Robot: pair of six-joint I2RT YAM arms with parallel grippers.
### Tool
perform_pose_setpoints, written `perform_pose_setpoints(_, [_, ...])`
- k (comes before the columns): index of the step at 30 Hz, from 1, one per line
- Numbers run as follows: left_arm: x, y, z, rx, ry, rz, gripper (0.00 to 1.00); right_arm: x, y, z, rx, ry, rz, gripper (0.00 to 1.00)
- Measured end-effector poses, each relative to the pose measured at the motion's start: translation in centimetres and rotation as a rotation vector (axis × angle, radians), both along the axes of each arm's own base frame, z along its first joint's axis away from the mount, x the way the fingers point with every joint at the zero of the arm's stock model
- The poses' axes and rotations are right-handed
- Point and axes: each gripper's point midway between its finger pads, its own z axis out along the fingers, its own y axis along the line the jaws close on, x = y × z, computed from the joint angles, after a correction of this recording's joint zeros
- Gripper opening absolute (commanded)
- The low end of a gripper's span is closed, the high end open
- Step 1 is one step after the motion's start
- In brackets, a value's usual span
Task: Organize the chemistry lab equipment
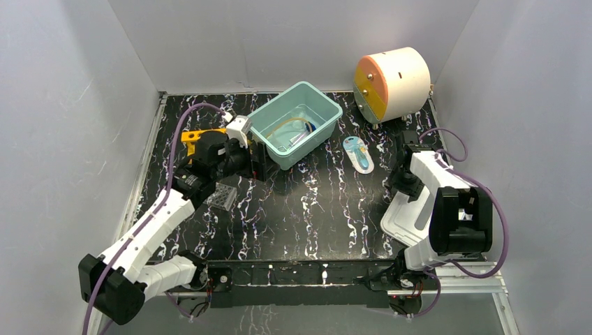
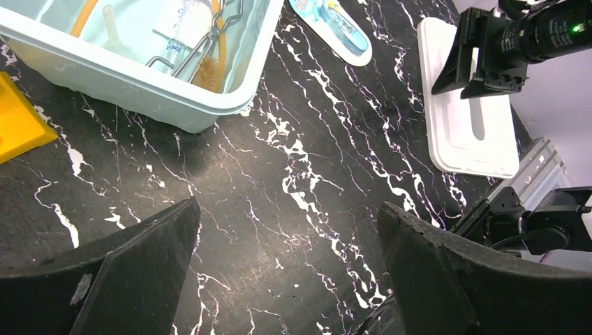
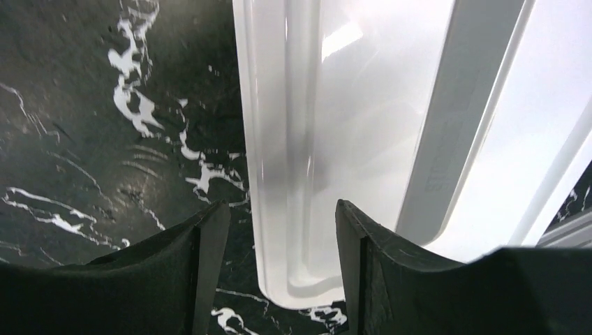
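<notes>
While your right gripper [image 3: 280, 209] straddles the white lid [image 3: 363, 105] at four o'clock, jaws apart, seemingly to clamp its rim, your left gripper [image 2: 287, 206] hangs spread, empty.

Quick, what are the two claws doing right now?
Left gripper: open, holding nothing.
Right gripper: open, astride the white tray's edge, not gripping it.
</notes>
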Motion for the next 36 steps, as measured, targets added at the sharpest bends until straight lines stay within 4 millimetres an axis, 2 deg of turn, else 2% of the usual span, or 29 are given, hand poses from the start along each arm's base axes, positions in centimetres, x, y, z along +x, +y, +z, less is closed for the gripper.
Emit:
perform_pose_setpoints(4, [0.4,-0.3,-0.8,0.008,0.027,-0.002,0.98,1.6,-0.9,-0.3,0.000,-0.041,0.016,0.51])
perform_pose_setpoints(9, [1.1,-0.7,-0.5,0.004,0.033,0.002,0.98,2.5,-1.0,-1.7,0.012,-0.032,0.039,0.48])
perform_pose_setpoints(14, [1.6,-1.0,0.3,-0.010,0.027,0.009,0.98,3.0,-1.3,-2.2,0.016,-0.037,0.037,0.47])
perform_pose_setpoints(22, [1.9,-1.2,-0.3,-0.007,0.046,0.012,0.98,3.5,-1.5,-2.9,0.035,-0.040,0.027,0.25])
perform_pose_setpoints(25, [2.0,-1.3,-0.5,-0.006,0.053,0.011,0.98,3.5,-1.4,-2.8,0.040,-0.044,0.023,0.22])
perform_pose_setpoints(31, [1.8,-2.3,-0.8,-0.012,0.063,-0.021,0.98,3.8,-0.5,-2.1,0.096,-0.083,0.010,0.19])
perform_pose_setpoints(36, [1.2,-4.5,-1.6,0.001,0.089,-0.083,0.98,4.7,1.6,0.9,0.211,-0.202,-0.003,0.19])
